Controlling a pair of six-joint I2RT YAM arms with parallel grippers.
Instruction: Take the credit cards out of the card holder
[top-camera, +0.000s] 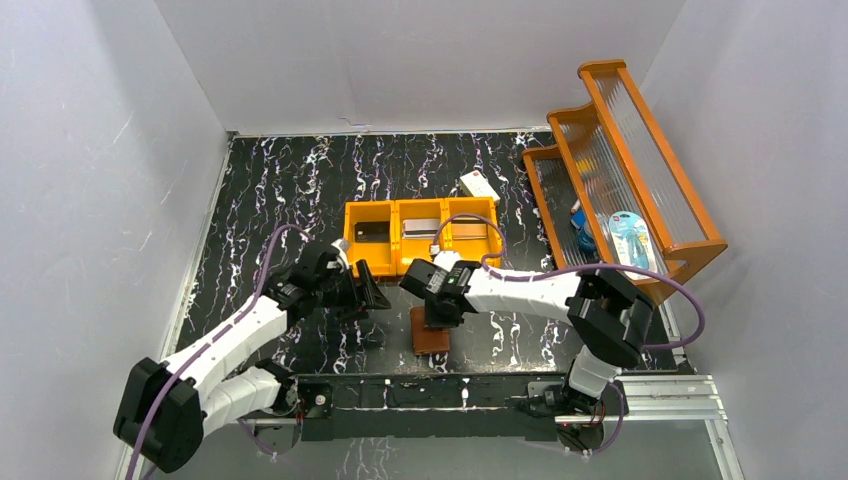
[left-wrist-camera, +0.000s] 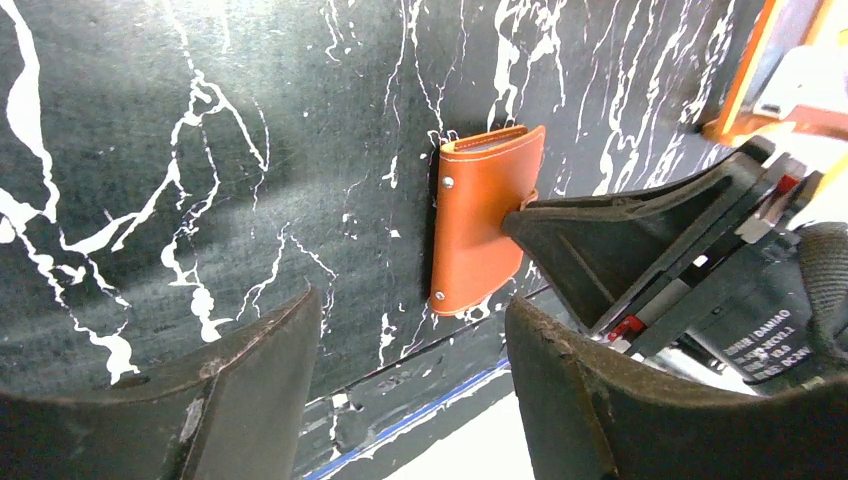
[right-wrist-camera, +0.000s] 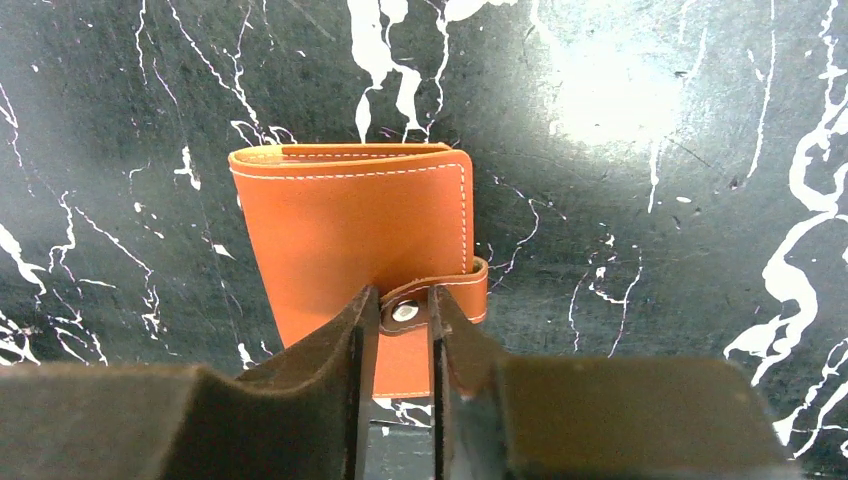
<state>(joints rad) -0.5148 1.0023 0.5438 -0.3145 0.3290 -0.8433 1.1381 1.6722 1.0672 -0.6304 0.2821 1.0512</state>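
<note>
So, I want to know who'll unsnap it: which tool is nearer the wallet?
Right. The right tool straddles the tab on the wallet; the left tool is open, off to its left, not touching.

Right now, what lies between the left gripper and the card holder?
Only bare table. In the left wrist view, nothing stands between the open left gripper and the card holder.

Brown card holder (right-wrist-camera: 350, 240) folded shut, snapped, lying flat.
</note>
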